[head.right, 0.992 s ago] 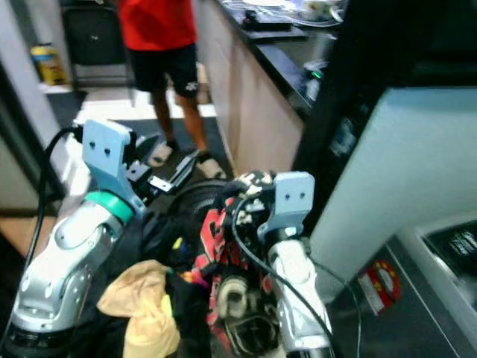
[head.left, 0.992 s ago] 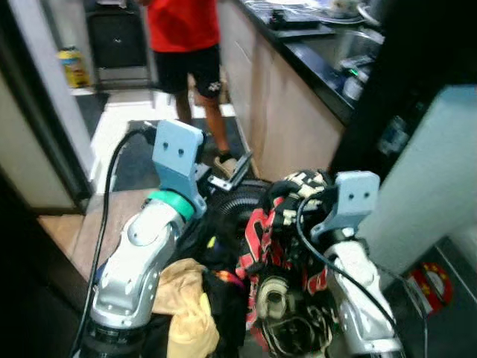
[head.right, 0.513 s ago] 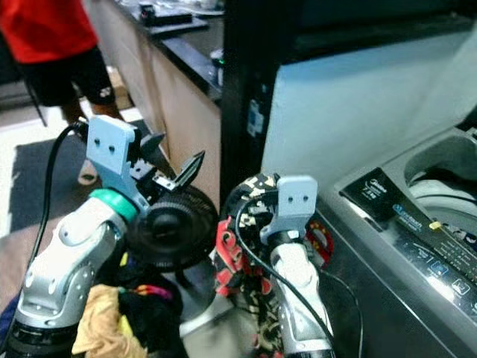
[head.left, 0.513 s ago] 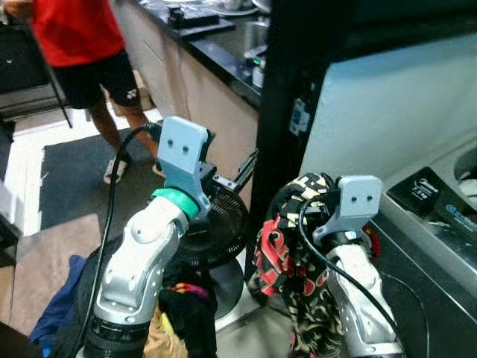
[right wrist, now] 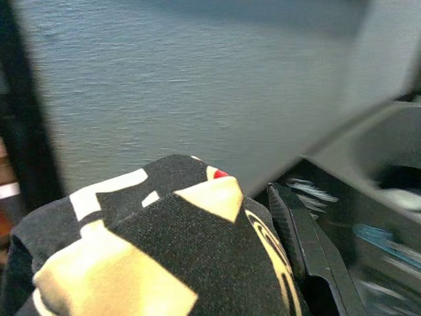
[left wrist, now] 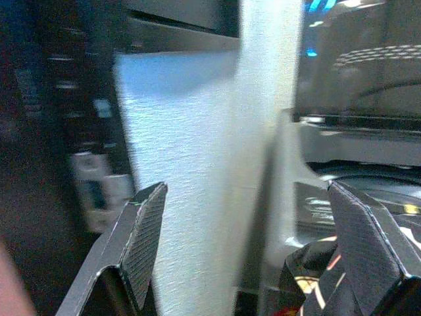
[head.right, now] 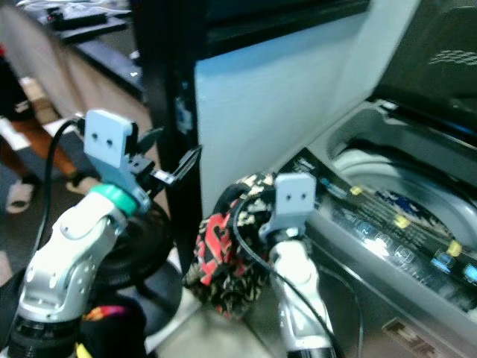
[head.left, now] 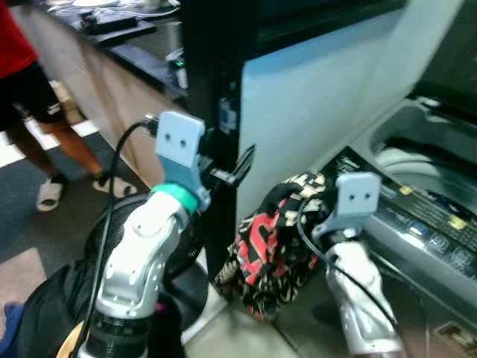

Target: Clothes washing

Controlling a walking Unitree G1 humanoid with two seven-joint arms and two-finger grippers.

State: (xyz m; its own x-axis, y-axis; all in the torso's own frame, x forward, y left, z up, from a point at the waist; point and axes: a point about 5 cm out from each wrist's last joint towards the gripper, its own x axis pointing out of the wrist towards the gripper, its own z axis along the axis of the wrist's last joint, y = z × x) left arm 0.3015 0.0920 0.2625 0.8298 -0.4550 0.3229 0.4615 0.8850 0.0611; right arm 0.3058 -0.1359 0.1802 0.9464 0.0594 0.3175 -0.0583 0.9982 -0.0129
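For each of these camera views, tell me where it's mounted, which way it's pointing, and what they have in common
Left eye view: on the head, facing forward and down at the washing machine; both silver arms show, the right gripper bundled in the patterned garment.
Right eye view: the head's other eye, same scene, more of the open drum.
Left wrist view: on the left wrist, along the spread fingers of the left gripper at a pale panel.
Right wrist view: on the right wrist, looking over the garment.
Shared: both wrist views catch the garment and washer.

Two silver arms are showing: the left arm (head.left: 141, 261) is wearing a teal ring under a pale blue two-screw wrist block, and the right arm (head.left: 358, 291) is trailing a looping black cable.
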